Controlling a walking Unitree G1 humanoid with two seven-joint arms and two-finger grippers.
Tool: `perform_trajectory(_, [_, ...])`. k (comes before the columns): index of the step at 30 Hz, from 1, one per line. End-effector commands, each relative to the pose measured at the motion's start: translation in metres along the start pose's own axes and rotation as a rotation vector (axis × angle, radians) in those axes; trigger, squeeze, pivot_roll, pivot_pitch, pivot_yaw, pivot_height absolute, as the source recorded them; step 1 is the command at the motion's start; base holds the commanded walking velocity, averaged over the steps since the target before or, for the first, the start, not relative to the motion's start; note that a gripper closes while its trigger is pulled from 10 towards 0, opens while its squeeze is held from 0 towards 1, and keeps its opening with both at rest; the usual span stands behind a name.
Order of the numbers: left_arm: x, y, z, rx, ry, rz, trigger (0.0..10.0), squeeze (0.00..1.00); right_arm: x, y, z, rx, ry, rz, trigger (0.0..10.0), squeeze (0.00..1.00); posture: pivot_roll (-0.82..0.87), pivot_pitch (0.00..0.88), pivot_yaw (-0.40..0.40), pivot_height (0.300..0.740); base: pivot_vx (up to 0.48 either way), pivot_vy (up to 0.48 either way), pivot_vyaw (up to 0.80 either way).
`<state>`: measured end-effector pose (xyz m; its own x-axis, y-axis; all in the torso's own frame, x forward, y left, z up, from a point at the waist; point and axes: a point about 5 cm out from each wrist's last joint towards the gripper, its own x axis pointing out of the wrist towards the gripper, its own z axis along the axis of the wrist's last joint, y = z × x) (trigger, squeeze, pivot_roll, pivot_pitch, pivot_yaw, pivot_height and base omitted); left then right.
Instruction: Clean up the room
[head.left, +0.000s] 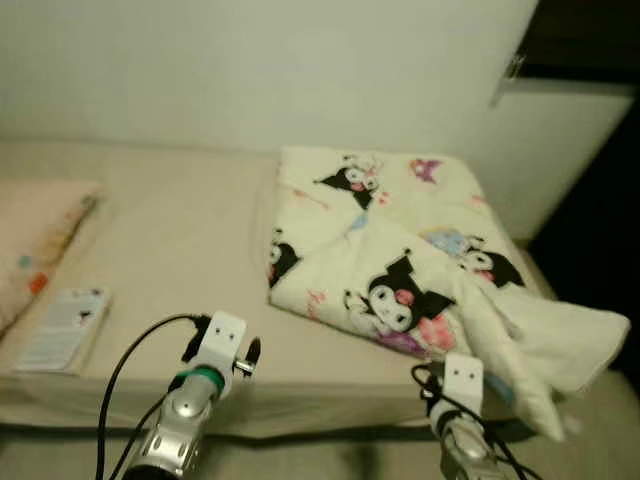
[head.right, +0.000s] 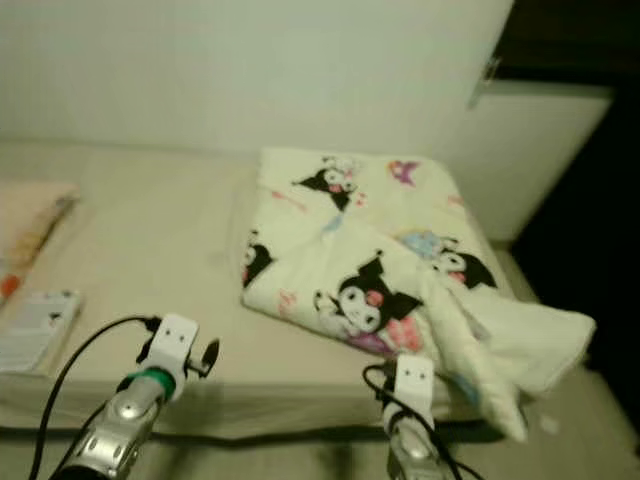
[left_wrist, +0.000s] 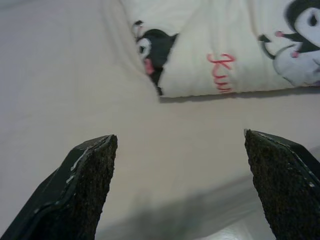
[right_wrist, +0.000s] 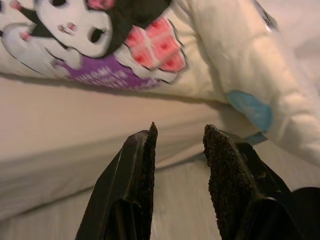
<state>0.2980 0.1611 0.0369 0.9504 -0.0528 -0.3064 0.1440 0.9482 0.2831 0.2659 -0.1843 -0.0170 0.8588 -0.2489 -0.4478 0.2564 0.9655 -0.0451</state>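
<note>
A cream blanket (head.left: 400, 255) printed with black-and-white cartoon characters lies folded on the right part of the bed (head.left: 190, 250), near the wall. Its far edge runs along the pale wall (head.left: 300, 70), and a loose corner spills over the bed's right front edge and hangs toward the floor. The print shows pink and purple patches around the characters.

The right gripper (right_wrist: 177, 137) is held low at the front of the bed, just below the hanging part of the blanket, its two black fingers (right_wrist: 142, 170) only a narrow gap apart and closed on nothing. The left gripper (left_wrist: 180, 150) hovers over the bare beige sheet, short of the blanket's near edge, its fingers (left_wrist: 90, 170) spread wide with nothing between them.

On the left side of the bed, well apart from the blanket, a thin booklet or leaflet (head.left: 65, 328) lies flat near the front edge; the picture is too soft to read it. Beside it, further left, rests a pinkish pillow (head.left: 35, 240). A dark opening (head.left: 590, 150) stands to the right of the wall.
</note>
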Motion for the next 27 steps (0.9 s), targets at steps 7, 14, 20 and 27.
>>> perform_trajectory(7, [-0.0015,-0.0026,-0.0053,-0.002,0.023,-0.003,10.0,0.0,-0.0016,0.0022,-0.0054,-0.003,0.023,0.004,10.0,0.0,0.15,0.0,-0.016,0.74,0.0,-0.335,0.0])
perform_trajectory(14, [-0.0029,-0.0025,-0.0064,-0.001,0.025,-0.004,10.0,0.0,-0.0021,0.0027,-0.0064,-0.002,0.026,0.003,10.0,0.0,0.15,0.0,-0.013,0.74,0.0,-0.333,0.0])
perform_trajectory(20, [-0.0028,-0.0027,-0.0064,-0.041,0.032,-0.003,10.0,0.0,-0.0026,0.0031,-0.0074,0.0,0.028,0.003,10.0,0.0,0.16,0.0,-0.011,0.74,0.0,-0.221,0.0])
perform_trajectory(27, [-0.0033,-0.0032,-0.0061,-0.09,0.039,-0.008,10.0,0.0,-0.0034,0.0037,-0.0088,0.004,0.031,0.0,10.0,0.0,0.15,0.0,-0.005,0.74,0.0,0.48,0.0])
